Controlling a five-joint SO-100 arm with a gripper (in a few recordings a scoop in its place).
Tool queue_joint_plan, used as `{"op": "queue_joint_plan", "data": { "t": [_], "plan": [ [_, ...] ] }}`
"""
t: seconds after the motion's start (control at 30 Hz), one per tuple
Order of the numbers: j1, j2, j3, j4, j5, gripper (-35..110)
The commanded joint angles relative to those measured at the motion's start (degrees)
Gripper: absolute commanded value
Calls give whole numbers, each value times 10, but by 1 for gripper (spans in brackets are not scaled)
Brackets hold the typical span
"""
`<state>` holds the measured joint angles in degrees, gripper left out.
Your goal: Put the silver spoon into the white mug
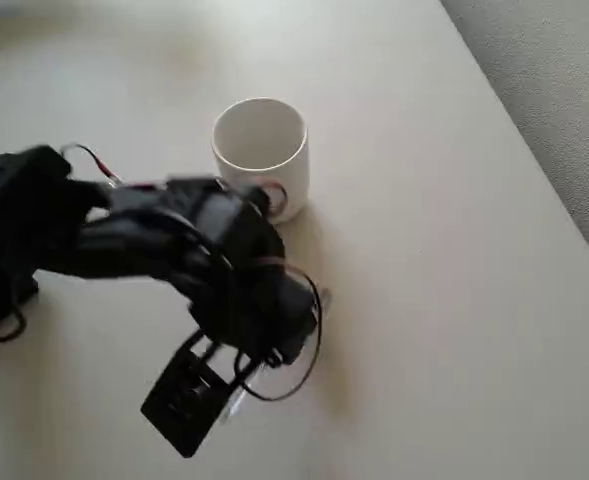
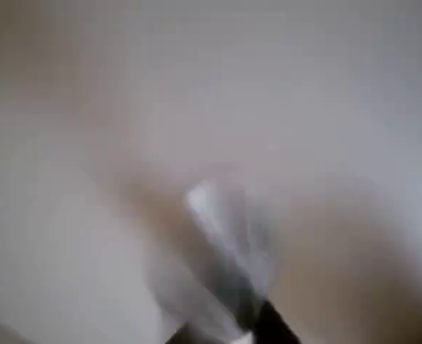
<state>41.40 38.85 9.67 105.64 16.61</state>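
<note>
The silver spoon (image 2: 221, 236), blurred in the wrist view, is seen slanting from upper left to lower right, near the white mug (image 1: 261, 150) on the table (image 1: 454, 300), beneath the bent black arm (image 1: 214, 260); gripper shut.

The white mug (image 1: 261, 150) stood upright on the pale table, its round mouth open to the overhead view and nothing visible inside it; its loop handle could not be made out. In the wrist view the silver spoon (image 2: 221, 229) appeared as a blurred, shiny streak slanting down to the right, its pale rounded end uppermost, too smeared to tell how it was held.
</note>
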Motion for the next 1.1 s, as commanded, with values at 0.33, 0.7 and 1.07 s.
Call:
{"op": "queue_joint_plan", "data": {
  "t": [0.33, 0.7, 1.07],
  "plan": [
    [-10, 268, 61, 6, -33, -2],
    [-63, 163, 105, 1, -47, 17],
    [-100, 5, 46, -13, 130, 22]
  ]
}}
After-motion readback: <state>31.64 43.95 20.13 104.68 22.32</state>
